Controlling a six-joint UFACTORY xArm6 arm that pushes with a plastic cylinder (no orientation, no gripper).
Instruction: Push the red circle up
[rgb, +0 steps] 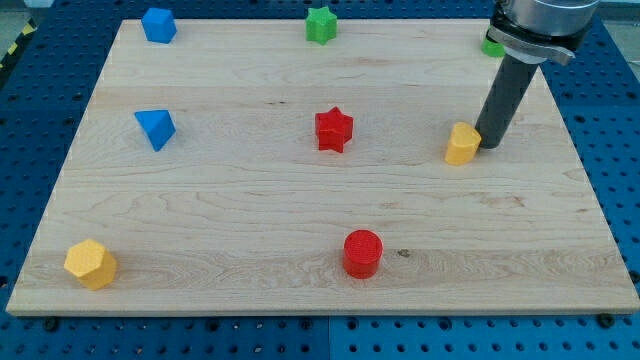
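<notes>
No jaws, only a rod. My tip (489, 146) touches the yellow block (462, 144) on its right. Red circle (363, 253) sits well down-left of tip. Risk: a straight run drags yellow along; approaching off-centre sends the circle sideways toward the red star (334, 130).

A green block (491, 46) near the view's top right is mostly hidden behind the arm's grey collar (535, 40), so its shape cannot be made out. The arm itself is cut off by the view's top edge. The board's (250, 200) bottom corners run close to the view's edges.
</notes>
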